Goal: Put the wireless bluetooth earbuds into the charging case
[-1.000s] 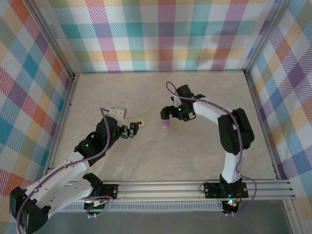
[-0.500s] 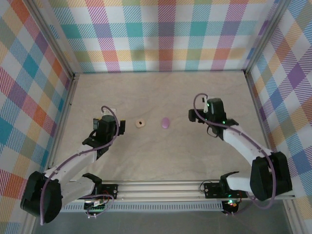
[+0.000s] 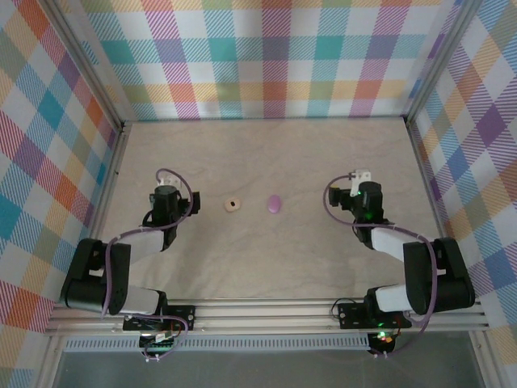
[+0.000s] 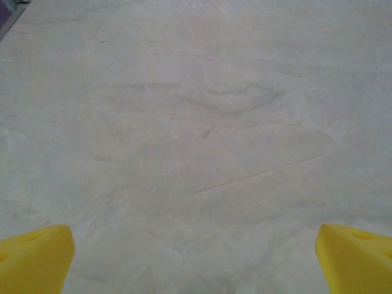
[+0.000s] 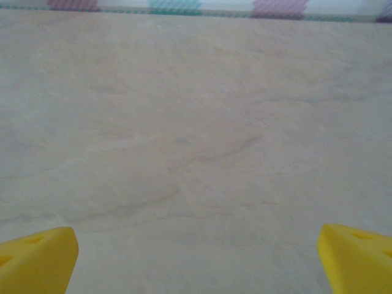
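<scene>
Both arms have folded back since a second ago, and from left gripper (image 3: pixel 165 194) and right gripper (image 3: pixel 365 187), each spread and empty, we log the cream charging case (image 3: pixel 233 204) inboard on the counter (image 3: pixel 266 267), nearer the left, with the purple charging case (image 3: pixel 275 203) near it, mid-counter.

matt, faintly veined pale table (image 3: pixel 266 259); smooth purple plastic case (image 3: pixel 275 204)

Left claw (image 3: pixel 166 196) sits on the left of the table (image 3: pixel 266 267) and right claw (image 3: pixel 365 194) on its right, well apart. Between them, level with both, lie two cases. One case (image 3: pixel 233 205) is right of the left claw. The other case (image 3: pixel 275 204) lies near it, left of the right claw.
</scene>
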Available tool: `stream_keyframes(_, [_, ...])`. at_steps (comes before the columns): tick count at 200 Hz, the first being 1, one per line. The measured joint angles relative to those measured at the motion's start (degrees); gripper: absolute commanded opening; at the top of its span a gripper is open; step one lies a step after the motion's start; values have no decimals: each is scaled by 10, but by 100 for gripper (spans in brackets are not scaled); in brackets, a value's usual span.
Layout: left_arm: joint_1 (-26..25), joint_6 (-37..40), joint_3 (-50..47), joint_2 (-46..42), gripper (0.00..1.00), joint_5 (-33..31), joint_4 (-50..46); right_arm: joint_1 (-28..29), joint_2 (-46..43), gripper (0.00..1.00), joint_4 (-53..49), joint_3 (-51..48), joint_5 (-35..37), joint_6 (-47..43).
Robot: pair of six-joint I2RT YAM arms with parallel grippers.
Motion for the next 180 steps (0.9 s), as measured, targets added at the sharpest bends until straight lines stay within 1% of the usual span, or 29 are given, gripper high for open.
stream_keyframes(17, [12,3,5,39,100,30,35,-45,21,100,74,-39,-20,15])
stream_keyframes(35, [23,3,0,75,100,56,78,-73,73,100,148,-63,-32,27])
stream_keyframes(51, [33,1,-11,91,100,68,109,-75,94,100,145,-60,-48,31])
stream_keyframes(89, [35,-3,-15,92,100,81,138,-73,97,100,147,-19,-71,32])
stream_keyframes(180, [35,-3,-15,92,100,85,151,-71,97,100,139,-14,-92,30])
